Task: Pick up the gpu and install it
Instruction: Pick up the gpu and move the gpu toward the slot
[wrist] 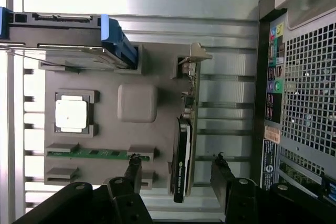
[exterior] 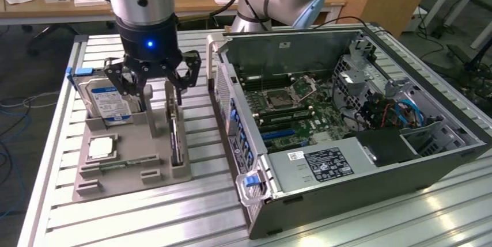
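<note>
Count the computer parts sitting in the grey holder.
4: hard drive upright at the holder's far end, processor chip lying flat, memory stick beside it, gpu on edge below the open gripper. None seem hidden.

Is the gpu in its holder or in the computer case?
In the holder. The gpu stands on edge in the grey holder, outside the case; the open gripper hovers over it.
</note>
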You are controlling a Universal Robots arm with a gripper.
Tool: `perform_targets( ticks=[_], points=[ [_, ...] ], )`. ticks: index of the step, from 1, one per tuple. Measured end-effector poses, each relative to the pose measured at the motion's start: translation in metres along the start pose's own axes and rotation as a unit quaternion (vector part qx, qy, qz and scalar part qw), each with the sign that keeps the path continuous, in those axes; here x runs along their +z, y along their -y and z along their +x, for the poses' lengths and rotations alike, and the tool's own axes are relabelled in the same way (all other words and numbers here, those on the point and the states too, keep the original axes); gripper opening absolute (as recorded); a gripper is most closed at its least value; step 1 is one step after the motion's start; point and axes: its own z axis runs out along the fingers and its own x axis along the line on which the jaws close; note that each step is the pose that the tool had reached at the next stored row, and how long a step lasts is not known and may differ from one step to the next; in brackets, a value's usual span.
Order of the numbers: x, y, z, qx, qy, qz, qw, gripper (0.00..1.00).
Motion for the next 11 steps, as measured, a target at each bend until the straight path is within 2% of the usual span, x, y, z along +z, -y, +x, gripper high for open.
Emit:
perform_targets(
  ticks=[11],
  points=[
    [0.0107,0.0006,-0.0038,0.0,0.0,-0.0002,1.0,0.65]
  ],
)
